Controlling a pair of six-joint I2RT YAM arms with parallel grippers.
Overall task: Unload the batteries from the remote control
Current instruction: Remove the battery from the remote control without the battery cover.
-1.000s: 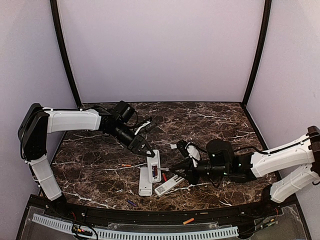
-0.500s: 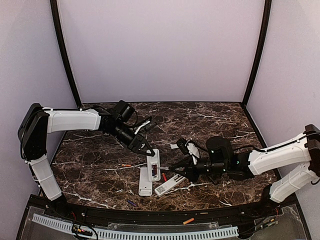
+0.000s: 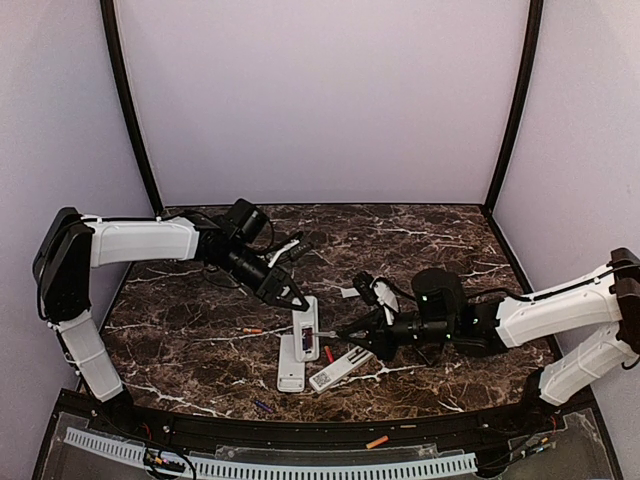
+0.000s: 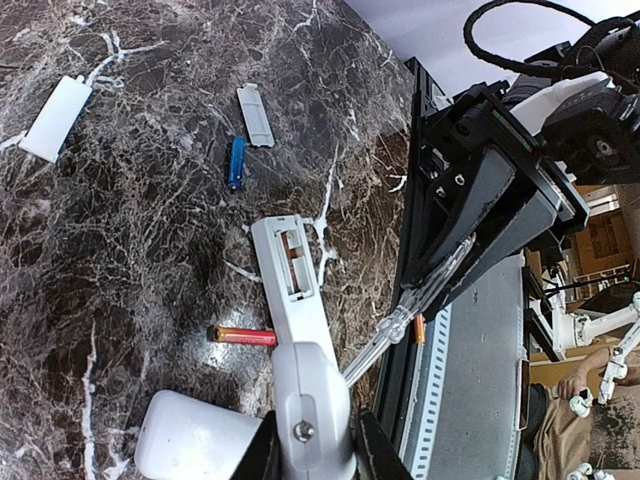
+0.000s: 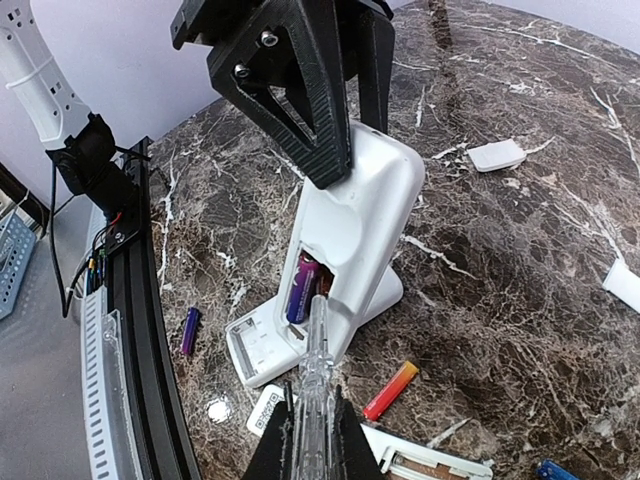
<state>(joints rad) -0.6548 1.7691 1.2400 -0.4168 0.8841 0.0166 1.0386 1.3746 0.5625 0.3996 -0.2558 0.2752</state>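
i see a glossy dark brown marble-look table [image 3: 430,235] with white veins, boxed in by plain lilac walls [image 3: 320,100] and black corner posts [image 3: 128,110]. at centre frame the left gripper [image 3: 298,304] clamps one end of a smooth white remote [image 5: 372,195], which sits tilted. its open bay holds cylindrical batteries [image 5: 300,290], purple and reddish. the right gripper [image 3: 352,336] pinches a slender clear tool [image 5: 316,370], tip at that bay. a loose red-orange battery [image 5: 392,390] lies low centre of the right wrist view.

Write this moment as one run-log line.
left gripper: holds remote tilted | right gripper: holds tool, tip at purple battery inside remote
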